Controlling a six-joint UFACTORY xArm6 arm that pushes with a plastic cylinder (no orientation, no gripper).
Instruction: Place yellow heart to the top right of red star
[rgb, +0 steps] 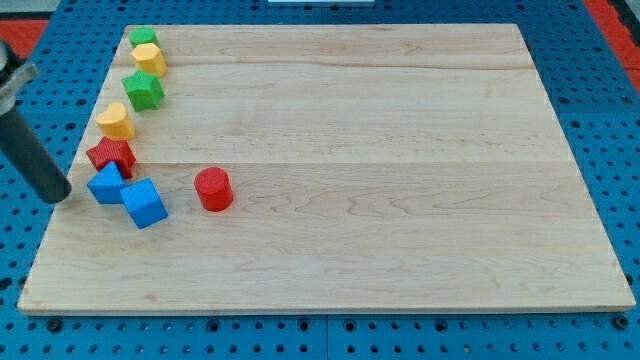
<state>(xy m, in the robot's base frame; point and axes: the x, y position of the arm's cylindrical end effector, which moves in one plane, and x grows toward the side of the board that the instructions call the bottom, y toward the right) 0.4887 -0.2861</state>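
My tip (62, 197) at counter (400, 150) left edge, just left of red star (110, 155); yellow heart (116, 121) touching star's top; blue blocks below star.

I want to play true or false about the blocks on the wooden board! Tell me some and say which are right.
1. The yellow heart sits just above the red star. True.
2. The red cylinder touches a blue block. False: it stands apart, to the view's right of the blue cube.
3. My tip is at the board's left edge, beside the other blue block. True.
4. All the blocks crowd the view's right side. False: they are on the left.
5. A green block is nearest the top. True.
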